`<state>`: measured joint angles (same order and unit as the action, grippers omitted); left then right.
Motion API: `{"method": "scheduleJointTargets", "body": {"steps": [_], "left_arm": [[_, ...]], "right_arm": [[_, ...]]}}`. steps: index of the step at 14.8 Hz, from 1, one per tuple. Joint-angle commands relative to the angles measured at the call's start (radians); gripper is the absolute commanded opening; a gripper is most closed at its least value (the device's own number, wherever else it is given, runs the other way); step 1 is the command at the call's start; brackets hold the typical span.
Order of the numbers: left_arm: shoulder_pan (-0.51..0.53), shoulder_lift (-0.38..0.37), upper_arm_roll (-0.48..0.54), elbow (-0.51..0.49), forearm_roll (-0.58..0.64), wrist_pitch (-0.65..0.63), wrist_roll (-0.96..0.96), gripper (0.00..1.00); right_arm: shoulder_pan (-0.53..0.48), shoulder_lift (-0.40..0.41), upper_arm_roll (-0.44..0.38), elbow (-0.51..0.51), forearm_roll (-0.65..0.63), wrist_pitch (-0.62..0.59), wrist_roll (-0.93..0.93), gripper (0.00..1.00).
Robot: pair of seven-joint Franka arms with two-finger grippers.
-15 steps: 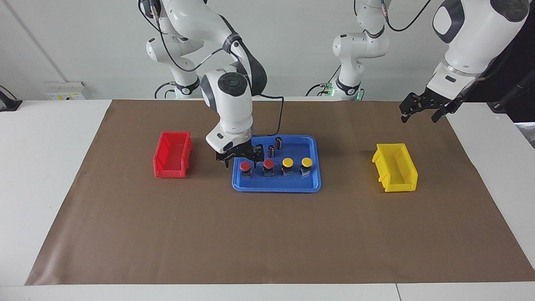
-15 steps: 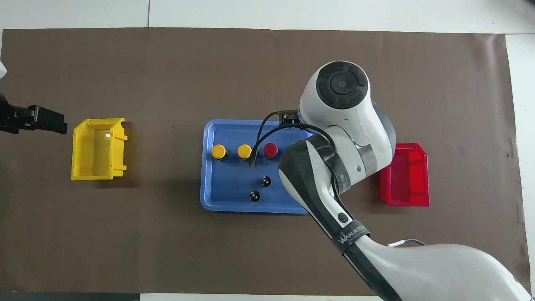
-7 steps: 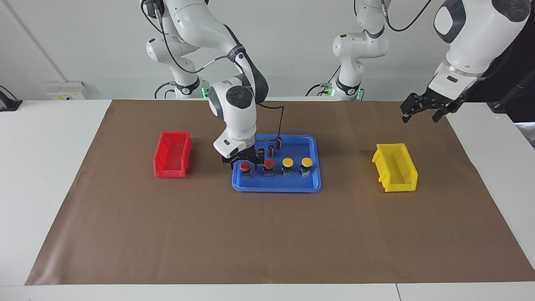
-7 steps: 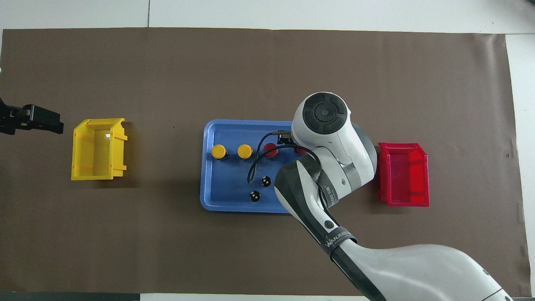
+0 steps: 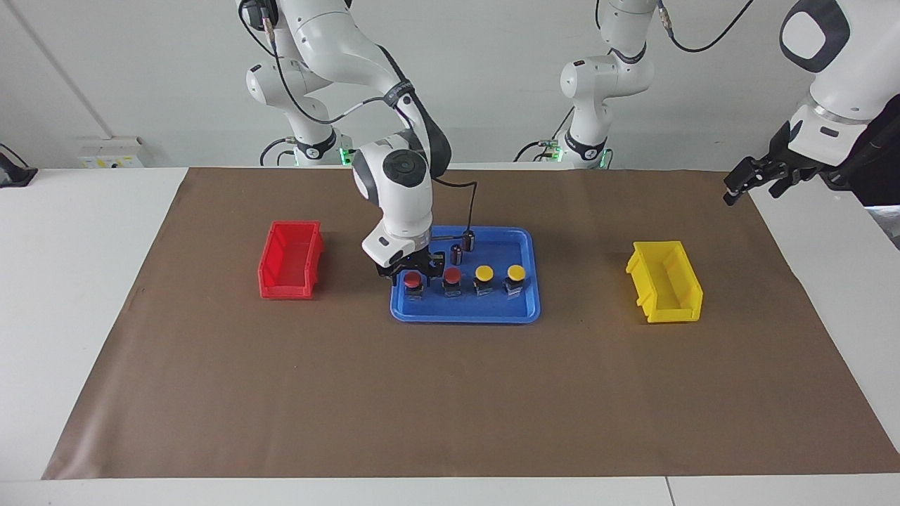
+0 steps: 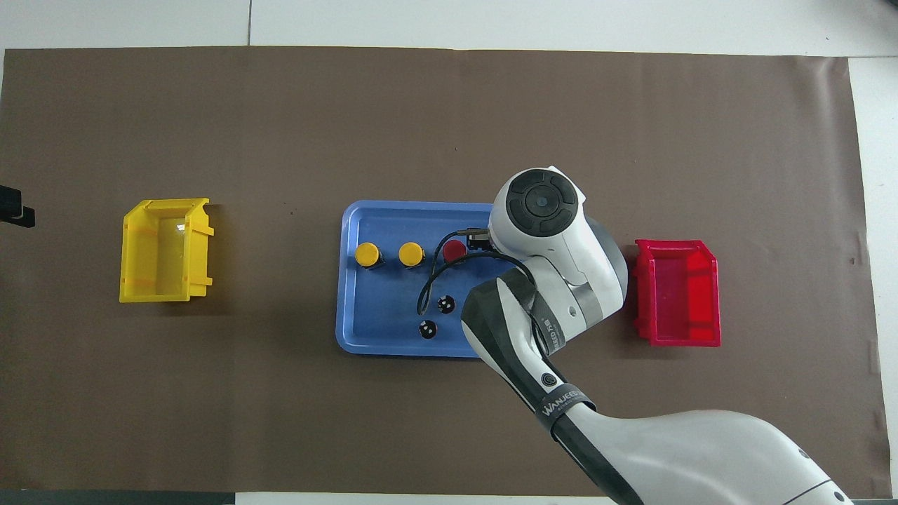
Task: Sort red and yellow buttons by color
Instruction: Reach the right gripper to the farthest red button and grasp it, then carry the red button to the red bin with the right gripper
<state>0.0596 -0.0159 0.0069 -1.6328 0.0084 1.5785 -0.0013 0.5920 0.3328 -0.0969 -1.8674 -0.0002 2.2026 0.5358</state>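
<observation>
While the right tool (image 5: pixel 413 273) sits low in the blue tray (image 5: pixel 524 309), its fingers stand one to each side of the end red button (image 5: pixel 413 280), the button nearest the right arm's end of the tabletop. They are partway drawn in; whether they already press on the button's black base I cannot tell. That button lies directly under the tool, so the coming move looks like a squeeze and a straight lift, no sideways reach needed.

Just beside the tool, toward the left arm's end: second red button (image 5: pixel 452 275), then two yellow buttons (image 5: pixel 484 273) (image 5: pixel 516 272), all four in one row across the tray. Two small dark cylinders (image 5: pixel 469 240) stand in the tray too, on the robots' side of that row.

Outward from the tool, toward the right arm's end, red bin (image 5: pixel 290 260), close by; likely drop point.

Well apart, yellow bin (image 5: pixel 665 281) at the left arm's end. Left tool (image 5: pixel 751 184) waits in the air past it, fingers apart, holding nothing. Right arm is plainly the nearer one for both reds.
</observation>
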Motion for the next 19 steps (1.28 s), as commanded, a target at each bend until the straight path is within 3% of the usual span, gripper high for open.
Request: {"method": "scheduleJointTargets", "body": {"steps": [1,5,8,10,14,17,19], "left_arm": [[-0.015,-0.029,-0.004,-0.032,-0.007,-0.003,-0.003,1.0],[-0.049,-0.027,-0.024,-0.028,-0.011,0.006,-0.031,1.0],[-0.15,-0.03,-0.025,-0.059,-0.013,0.082,-0.256,1.0],[-0.203,-0.05,-0.027,-0.113,-0.014,0.132,-0.325,1.0],[-0.4,-0.049,-0.027,-0.247,-0.016,0.309,-0.601,1.0],[-0.513,0.019,-0.027,-0.252,-0.016,0.382,-0.751,0.99],[-0.55,0.062,-0.027,-0.258,-0.016,0.409,-0.776,0.97]], "right_arm": [[0.0,-0.023,0.0,-0.033,0.012,0.022,0.006,0.55],[-0.02,-0.021,0.0,0.0,0.017,-0.004,0.001,0.22],[-0.047,-0.029,0.0,0.097,0.02,-0.145,-0.013,0.2],[-0.087,-0.098,-0.001,0.11,0.022,-0.242,-0.084,0.2],[-0.22,-0.299,-0.001,-0.016,0.02,-0.383,-0.281,0.2],[-0.323,-0.437,-0.003,-0.191,0.02,-0.345,-0.428,0.2],[-0.391,-0.471,-0.003,-0.263,0.02,-0.308,-0.525,0.2]]}}
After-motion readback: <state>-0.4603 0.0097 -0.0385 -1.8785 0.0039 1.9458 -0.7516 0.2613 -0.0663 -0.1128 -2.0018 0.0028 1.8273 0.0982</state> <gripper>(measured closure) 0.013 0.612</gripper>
